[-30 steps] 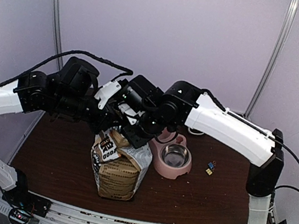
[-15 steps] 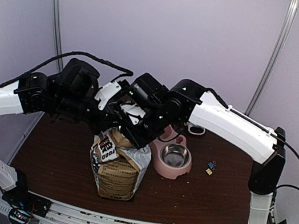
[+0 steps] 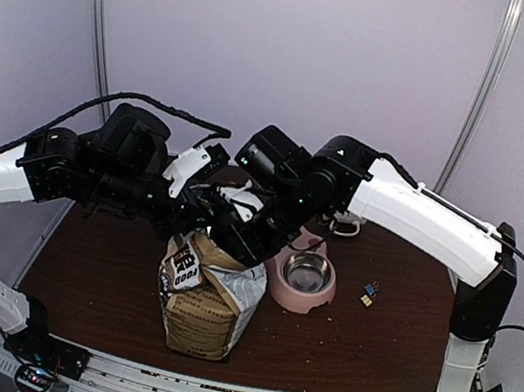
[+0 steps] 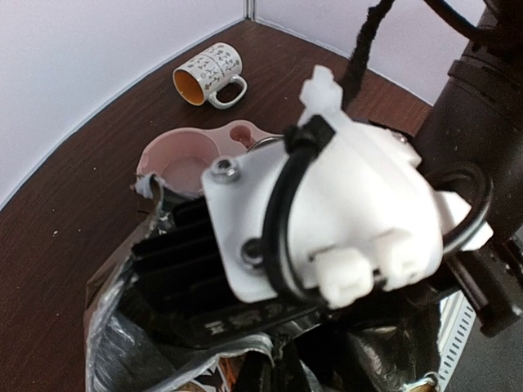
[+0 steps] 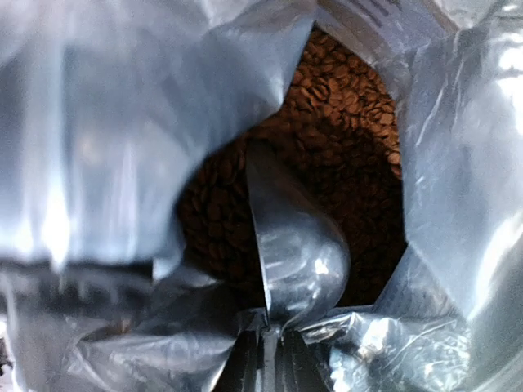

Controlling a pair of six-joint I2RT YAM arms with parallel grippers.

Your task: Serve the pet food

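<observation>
Right arm (image 3: 420, 219) shifted rightward, bag (image 3: 207, 308) leaning, right fingers (image 5: 245, 371) pinching scoop (image 5: 298, 253) over pet food (image 5: 343, 106), left fingers closed, tips hidden

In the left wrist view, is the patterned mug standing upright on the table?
No, the mug lies on its side on the table, so its orange inside faces sideways.

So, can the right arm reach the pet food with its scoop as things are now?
Probably yes. The bag stands open at its mouth, the scoop in the right end effector points inside, and nothing lies between it and the pet food.
</observation>
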